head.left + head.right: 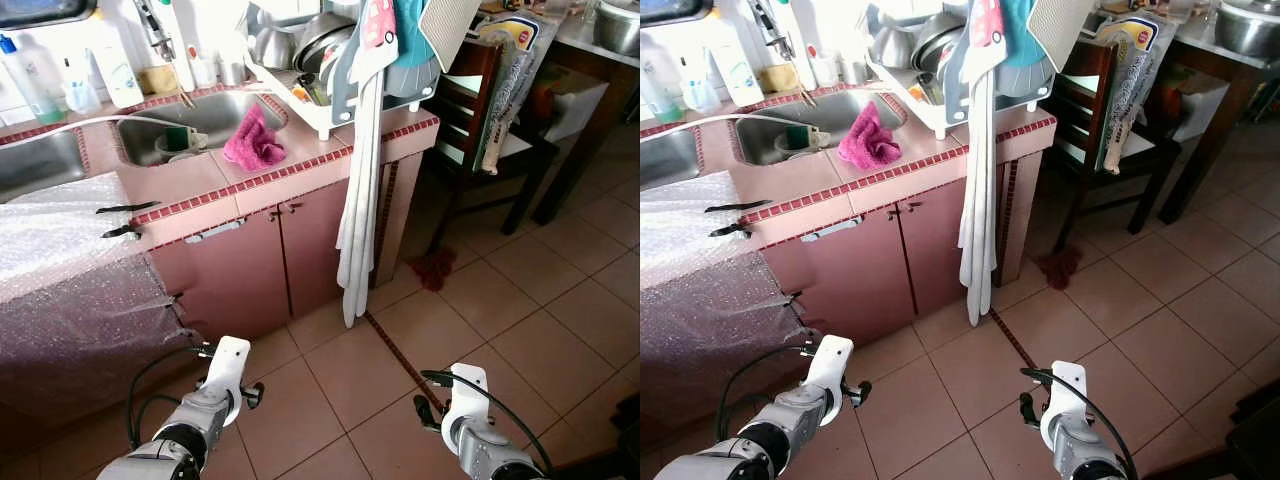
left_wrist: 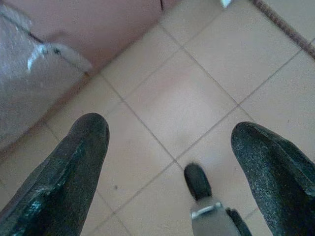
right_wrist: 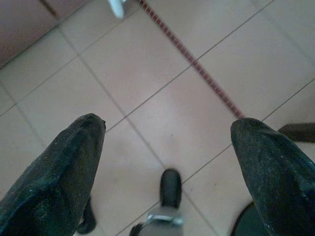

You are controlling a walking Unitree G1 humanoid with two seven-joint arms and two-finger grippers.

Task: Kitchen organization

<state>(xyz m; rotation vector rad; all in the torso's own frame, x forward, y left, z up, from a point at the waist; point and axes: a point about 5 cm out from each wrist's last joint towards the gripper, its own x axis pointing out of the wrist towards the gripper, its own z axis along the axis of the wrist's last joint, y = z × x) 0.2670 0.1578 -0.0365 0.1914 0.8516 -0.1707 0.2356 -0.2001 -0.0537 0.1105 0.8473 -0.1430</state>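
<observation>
A pink tiled counter (image 1: 200,185) with a steel sink (image 1: 215,112) stands ahead of me. A crumpled pink cloth (image 1: 254,142) lies on the sink's rim, and a green sponge (image 1: 178,136) sits in the basin. A white dish rack (image 1: 322,70) with bowls and pans stands at the counter's right end. Both arms are held low over the tiled floor, short of the cabinet. My left gripper (image 2: 170,130) is open with nothing between its fingers, and so is my right gripper (image 3: 167,130).
A long white towel (image 1: 360,200) hangs from the rack down past the cabinet doors (image 1: 270,260). Bubble wrap (image 1: 60,235) covers the counter on the left. Bottles (image 1: 112,65) line the back wall. A dark chair (image 1: 482,110) and a table (image 1: 600,45) stand to the right.
</observation>
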